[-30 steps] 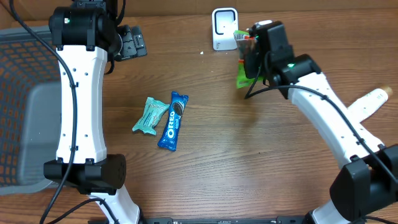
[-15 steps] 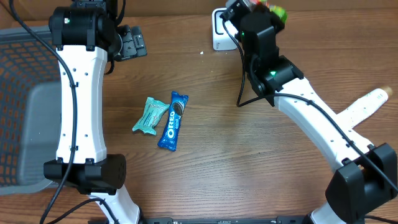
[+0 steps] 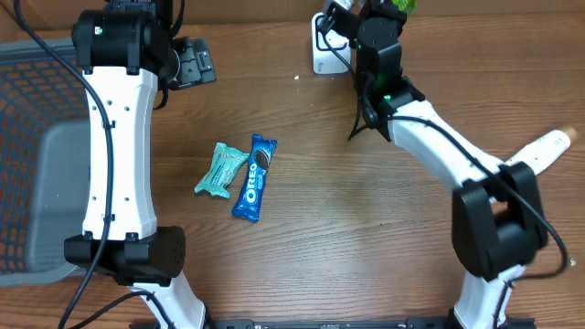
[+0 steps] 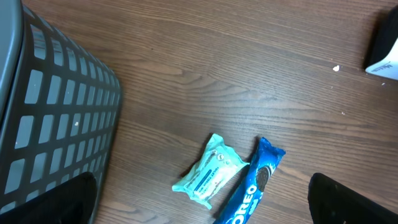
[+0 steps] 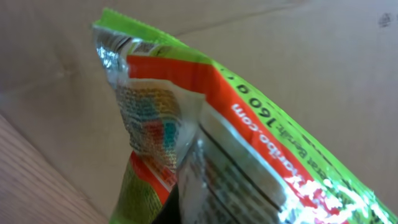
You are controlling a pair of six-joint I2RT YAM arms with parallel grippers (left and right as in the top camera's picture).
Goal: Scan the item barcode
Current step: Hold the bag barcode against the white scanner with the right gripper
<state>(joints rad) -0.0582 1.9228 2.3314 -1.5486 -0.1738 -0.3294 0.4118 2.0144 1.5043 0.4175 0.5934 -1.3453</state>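
Our left gripper (image 3: 187, 62) hangs far left by the basket (image 3: 27, 110), fingers wide apart, out of the way. The mint packet (image 3: 219, 170) and Oreo (image 3: 255, 177) lie mid-table. At the top, just right of centre, our right gripper (image 3: 377, 11) is clamped on the green bag (image 5: 205, 124), holding it beside the scanner (image 3: 322, 50), presumably so it can read the barcode.

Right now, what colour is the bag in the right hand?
The bag is bright green with an orange-red band; the right wrist view shows it best.
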